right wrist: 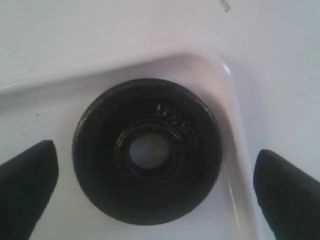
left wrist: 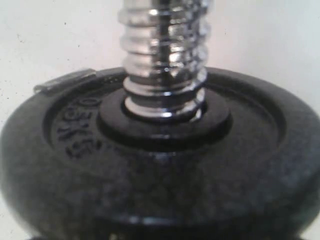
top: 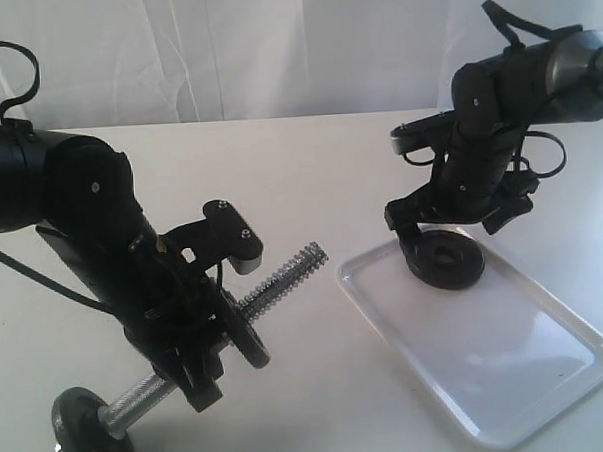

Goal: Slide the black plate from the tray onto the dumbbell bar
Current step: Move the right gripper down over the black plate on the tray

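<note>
**Black plate lies in the tray while the bar is held tilted**

At the near-left corner of the white worktop, a round matte-black iron disc sits on the lower end of the short chrome dumbbell bar. The bar slopes up from there toward the middle of the worktop. The left gripper is wrapped around the bar's knurled middle, its fingers closed on the steel. Just beyond it a second black iron disc is threaded on the bar, its raised rim and moulded lettering filling the left wrist view. The coarse threaded end sticks out past this disc, bare and up in the air.

Toward the near-right corner of the worktop lies the shallow white glossy plastic tray, well apart from the bar. The small round black plate lies flat in the tray's far-left corner, close to the rim, its central hole showing white tray through it. The right gripper hangs over the plate. Its fingers are spread wide, one to each side of the plate and clear of its edge.
</note>
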`<control>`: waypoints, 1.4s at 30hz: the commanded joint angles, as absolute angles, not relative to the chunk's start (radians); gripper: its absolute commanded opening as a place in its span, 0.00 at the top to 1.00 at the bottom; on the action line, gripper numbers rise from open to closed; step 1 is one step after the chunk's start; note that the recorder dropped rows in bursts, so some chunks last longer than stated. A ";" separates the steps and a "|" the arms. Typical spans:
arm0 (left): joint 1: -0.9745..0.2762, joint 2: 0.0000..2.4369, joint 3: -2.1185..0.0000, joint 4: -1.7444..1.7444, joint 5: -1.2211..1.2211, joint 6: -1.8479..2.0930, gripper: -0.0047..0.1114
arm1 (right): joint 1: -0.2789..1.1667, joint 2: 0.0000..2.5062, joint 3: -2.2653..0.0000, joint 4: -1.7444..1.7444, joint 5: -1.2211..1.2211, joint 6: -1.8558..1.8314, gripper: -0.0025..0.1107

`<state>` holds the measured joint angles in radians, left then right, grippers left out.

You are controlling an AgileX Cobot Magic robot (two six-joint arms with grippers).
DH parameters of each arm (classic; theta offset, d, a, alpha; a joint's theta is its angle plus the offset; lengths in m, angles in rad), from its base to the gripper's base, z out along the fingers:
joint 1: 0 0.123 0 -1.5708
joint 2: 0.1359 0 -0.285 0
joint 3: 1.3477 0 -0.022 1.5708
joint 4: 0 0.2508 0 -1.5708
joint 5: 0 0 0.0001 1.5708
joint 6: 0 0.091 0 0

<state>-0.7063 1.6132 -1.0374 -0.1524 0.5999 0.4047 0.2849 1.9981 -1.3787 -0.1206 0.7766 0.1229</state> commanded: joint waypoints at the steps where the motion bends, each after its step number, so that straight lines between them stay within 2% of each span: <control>1: -0.711 1.559 -1.061 -0.207 0.597 0.397 0.96 | 0.279 2.044 -1.385 -0.129 0.772 0.106 0.05; 24: -0.711 1.559 -1.061 -0.214 0.597 0.397 0.96 | 0.279 2.177 -1.395 0.011 0.845 0.028 0.05; 42: -0.711 1.559 -1.061 -0.216 0.597 0.397 0.96 | 0.279 2.177 -1.396 -0.022 0.916 -0.018 0.05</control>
